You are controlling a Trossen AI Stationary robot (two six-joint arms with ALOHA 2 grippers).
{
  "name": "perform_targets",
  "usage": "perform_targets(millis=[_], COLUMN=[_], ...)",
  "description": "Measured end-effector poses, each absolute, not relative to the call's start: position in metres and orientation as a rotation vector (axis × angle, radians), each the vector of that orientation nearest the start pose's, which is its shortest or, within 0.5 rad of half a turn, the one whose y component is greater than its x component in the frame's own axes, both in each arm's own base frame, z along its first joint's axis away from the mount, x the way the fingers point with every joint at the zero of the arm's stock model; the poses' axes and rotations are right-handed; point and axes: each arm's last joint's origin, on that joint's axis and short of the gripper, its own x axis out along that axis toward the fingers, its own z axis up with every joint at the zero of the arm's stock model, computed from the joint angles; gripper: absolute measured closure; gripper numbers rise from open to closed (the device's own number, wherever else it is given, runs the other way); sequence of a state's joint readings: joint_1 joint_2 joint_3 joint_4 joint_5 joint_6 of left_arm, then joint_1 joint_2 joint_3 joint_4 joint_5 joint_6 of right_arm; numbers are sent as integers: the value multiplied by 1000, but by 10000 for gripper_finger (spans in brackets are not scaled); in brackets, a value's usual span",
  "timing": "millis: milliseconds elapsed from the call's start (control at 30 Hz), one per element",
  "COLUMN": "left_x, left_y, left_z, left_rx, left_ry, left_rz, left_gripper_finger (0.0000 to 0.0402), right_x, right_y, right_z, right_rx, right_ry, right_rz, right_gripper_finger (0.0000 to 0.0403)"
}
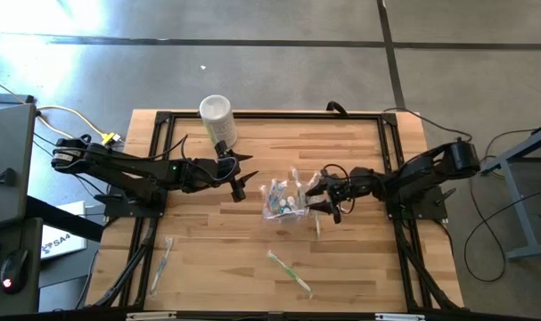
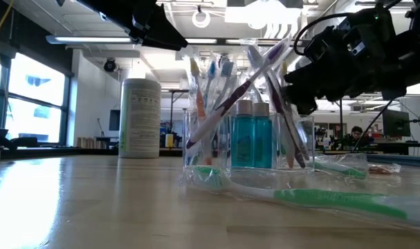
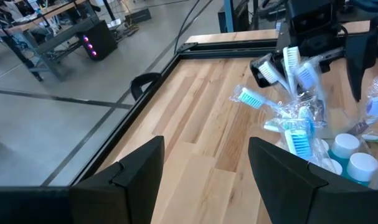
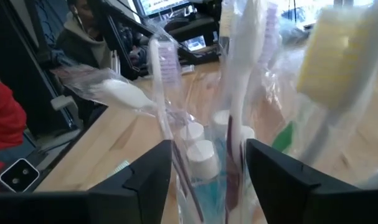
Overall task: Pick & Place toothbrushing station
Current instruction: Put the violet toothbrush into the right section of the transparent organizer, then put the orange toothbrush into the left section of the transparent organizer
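Observation:
The clear cup stands upright on its base mid-table, packed with wrapped toothbrushes and small teal bottles. My right gripper is open at the cup's right side, about level. Its fingers stand on either side of the brush handles and the white bottle caps. My left gripper waits open just left of the cup and above the table, with nothing between its fingers. My right gripper reaches in level from the table's right, among the brush handles above the cup's rim. A white handle runs close along one finger. Whether either finger touches a brush or its wrapper, I cannot tell.
A tall white cylinder stands at the far edge, behind my left gripper. Loose wrapped toothbrushes lie flat near the front left, the front middle and just right of the cup. A person sits beyond the table.

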State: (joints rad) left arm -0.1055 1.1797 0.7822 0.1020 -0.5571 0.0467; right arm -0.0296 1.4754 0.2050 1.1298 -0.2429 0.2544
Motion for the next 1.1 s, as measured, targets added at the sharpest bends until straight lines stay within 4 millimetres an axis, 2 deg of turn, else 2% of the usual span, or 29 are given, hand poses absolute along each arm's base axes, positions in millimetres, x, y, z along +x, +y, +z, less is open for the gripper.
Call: perform_targets(millis=[533, 800, 967, 1100], left_x=[257, 257, 257, 256], left_y=[-12, -12, -12, -12], left_z=[281, 281, 280, 278], left_rx=[147, 147, 149, 154], left_ry=[293, 293, 308, 323], left_rz=[441, 441, 441, 441], left_gripper_finger=[174, 174, 174, 174], right_x=[195, 192, 189, 183], right_y=[8, 7, 7, 7], right_z=[177, 176, 181, 192], right_rx=[137, 148, 247, 235], right_ry=[109, 146, 378, 559], right_rz=[242, 228, 195, 104], right_gripper_finger=[204, 204, 204, 204])
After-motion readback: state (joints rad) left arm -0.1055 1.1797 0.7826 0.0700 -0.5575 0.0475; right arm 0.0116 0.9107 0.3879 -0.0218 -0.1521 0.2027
